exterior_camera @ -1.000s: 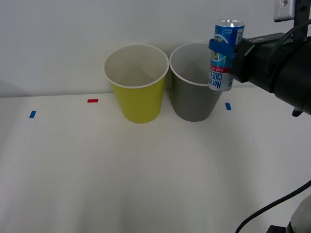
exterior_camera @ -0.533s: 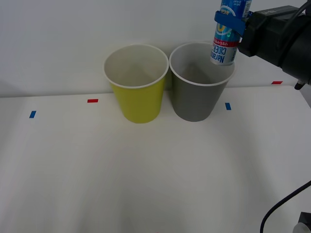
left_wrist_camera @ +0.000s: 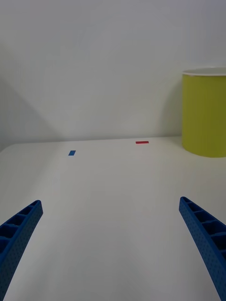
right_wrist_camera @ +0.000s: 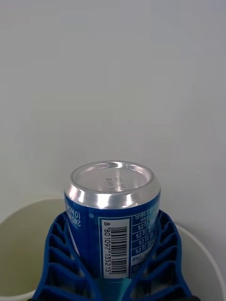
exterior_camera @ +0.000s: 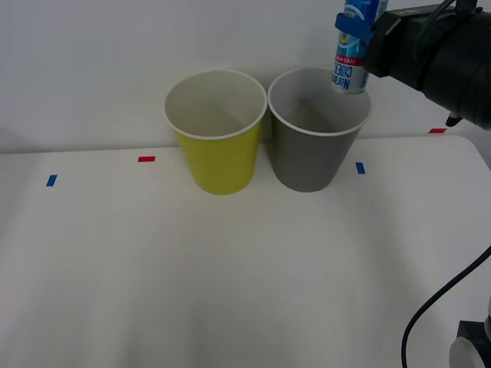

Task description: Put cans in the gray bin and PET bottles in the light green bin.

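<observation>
The right gripper point(exterior_camera: 354, 27) pinches a small cylindrical drink can point(exterior_camera: 350, 55) between its blue ribbed fingers point(right_wrist_camera: 61, 263), holding it upside down in the air above the far right part of the rim of the dark gray tapered round plastic bin point(exterior_camera: 311, 157). The can carries a blue and white label with a red band low on its body and white lettering; in the right wrist view its bare silver metal end point(right_wrist_camera: 112, 181) faces the camera, stamped with small characters, and a white barcode panel runs down its side beside a block of fine print. The can's lower end hangs just above the bin's white rim, without touching it. The gray bin stands on the white table point(exterior_camera: 230, 276), just beside the yellow-green tapered round plastic bin point(exterior_camera: 218, 157) on its left, both open with pale insides. Small red point(exterior_camera: 146, 159) and blue tape marks point(exterior_camera: 51, 180) lie on the tabletop. The left gripper point(left_wrist_camera: 113, 244) hovers low over the table with its blue fingers spread wide apart, holding nothing, with the yellow-green bin ahead of it to one side.
</observation>
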Controlling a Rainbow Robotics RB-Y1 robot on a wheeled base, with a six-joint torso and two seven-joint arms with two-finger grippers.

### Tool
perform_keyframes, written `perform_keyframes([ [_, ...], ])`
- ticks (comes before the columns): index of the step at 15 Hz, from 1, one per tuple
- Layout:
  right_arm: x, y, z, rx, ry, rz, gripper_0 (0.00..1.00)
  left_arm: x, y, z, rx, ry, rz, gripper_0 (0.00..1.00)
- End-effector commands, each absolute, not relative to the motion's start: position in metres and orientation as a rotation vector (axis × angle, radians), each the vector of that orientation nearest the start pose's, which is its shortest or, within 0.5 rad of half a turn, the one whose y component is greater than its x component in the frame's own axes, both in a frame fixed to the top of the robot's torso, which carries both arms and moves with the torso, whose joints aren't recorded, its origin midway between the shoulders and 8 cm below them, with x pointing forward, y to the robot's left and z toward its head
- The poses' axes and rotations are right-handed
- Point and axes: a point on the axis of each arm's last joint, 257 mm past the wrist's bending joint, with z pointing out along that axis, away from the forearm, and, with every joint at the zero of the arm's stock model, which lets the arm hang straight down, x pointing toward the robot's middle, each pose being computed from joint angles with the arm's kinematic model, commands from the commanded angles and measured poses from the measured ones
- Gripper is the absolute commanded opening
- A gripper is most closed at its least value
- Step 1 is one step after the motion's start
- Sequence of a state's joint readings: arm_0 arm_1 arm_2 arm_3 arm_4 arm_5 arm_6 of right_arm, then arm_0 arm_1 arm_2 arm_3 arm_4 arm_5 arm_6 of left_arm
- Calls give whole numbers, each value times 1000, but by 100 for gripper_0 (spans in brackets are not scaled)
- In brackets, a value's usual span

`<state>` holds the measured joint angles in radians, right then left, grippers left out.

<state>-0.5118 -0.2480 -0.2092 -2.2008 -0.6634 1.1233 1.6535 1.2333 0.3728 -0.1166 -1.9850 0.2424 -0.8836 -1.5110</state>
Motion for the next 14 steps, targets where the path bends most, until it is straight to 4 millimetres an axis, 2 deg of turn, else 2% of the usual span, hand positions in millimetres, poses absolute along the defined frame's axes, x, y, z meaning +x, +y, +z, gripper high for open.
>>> perform_keyframes([
  [1, 537, -146, 87, -321, 1501, 392, 0, 156, 335, -218, -67, 1496, 107, 100],
  [6, 571, -143, 74, -292, 1455, 389, 0, 156, 335, -218, -67, 1496, 107, 100],
  [11, 593, -142, 57, -288, 1433, 360, 0, 156, 335, -218, -67, 1496, 107, 100],
  [14, 599, -142, 52, -287, 1422, 347, 0, 156, 335, -218, -67, 1496, 107, 100],
])
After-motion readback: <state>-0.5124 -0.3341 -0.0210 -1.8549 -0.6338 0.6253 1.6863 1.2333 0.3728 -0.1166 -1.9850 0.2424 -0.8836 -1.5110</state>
